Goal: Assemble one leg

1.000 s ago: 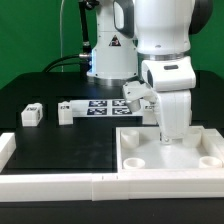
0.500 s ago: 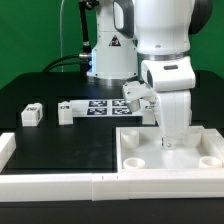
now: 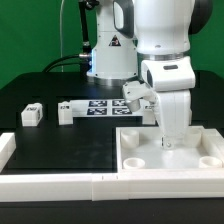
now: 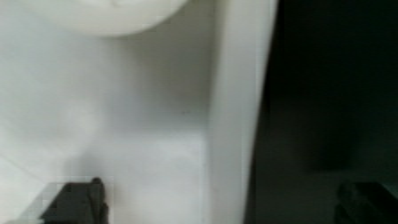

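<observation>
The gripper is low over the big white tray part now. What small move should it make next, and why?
Probably lift the open gripper up off the rim. In the wrist view the gripper is open, and the tray's raised rim runs between its fingertips, so going up would clear the rim. A leg lies far off at the exterior view's left, untouched.

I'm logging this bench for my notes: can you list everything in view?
legs: 3, white with black-and-white tags, two on the table at the exterior view's left, one partly hidden behind the arm
tray: 1, white, at the exterior view's right, near the front
marker board: 1, white with tags, behind the legs and tray
border strip: 1, white, along the table's front edge
table: 1, black, under everything
arm: 1, white, above the tray
end effector: 1, white, low at the tray, jaws apart
</observation>
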You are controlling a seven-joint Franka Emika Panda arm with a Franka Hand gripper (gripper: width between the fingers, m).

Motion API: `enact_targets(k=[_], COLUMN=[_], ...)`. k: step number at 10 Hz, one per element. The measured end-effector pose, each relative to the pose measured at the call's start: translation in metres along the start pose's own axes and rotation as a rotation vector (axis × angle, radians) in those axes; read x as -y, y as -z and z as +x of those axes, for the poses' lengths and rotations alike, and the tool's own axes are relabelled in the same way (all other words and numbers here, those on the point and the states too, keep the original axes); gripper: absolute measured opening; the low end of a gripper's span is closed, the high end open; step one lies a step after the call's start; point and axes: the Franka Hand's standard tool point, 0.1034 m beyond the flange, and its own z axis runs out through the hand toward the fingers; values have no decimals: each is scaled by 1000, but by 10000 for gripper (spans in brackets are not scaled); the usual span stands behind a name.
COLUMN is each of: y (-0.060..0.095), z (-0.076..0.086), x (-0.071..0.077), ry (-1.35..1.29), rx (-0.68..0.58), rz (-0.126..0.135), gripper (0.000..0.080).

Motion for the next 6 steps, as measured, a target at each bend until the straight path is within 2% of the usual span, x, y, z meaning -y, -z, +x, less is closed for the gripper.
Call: enact_targets(k=[2, 4, 6], y=[22, 38, 35], z=[1, 3, 2], x=[17, 25, 25], ry=[-55, -131, -172], rx=[13, 23, 20], rz=[-18, -34, -29], gripper=[649, 649, 649])
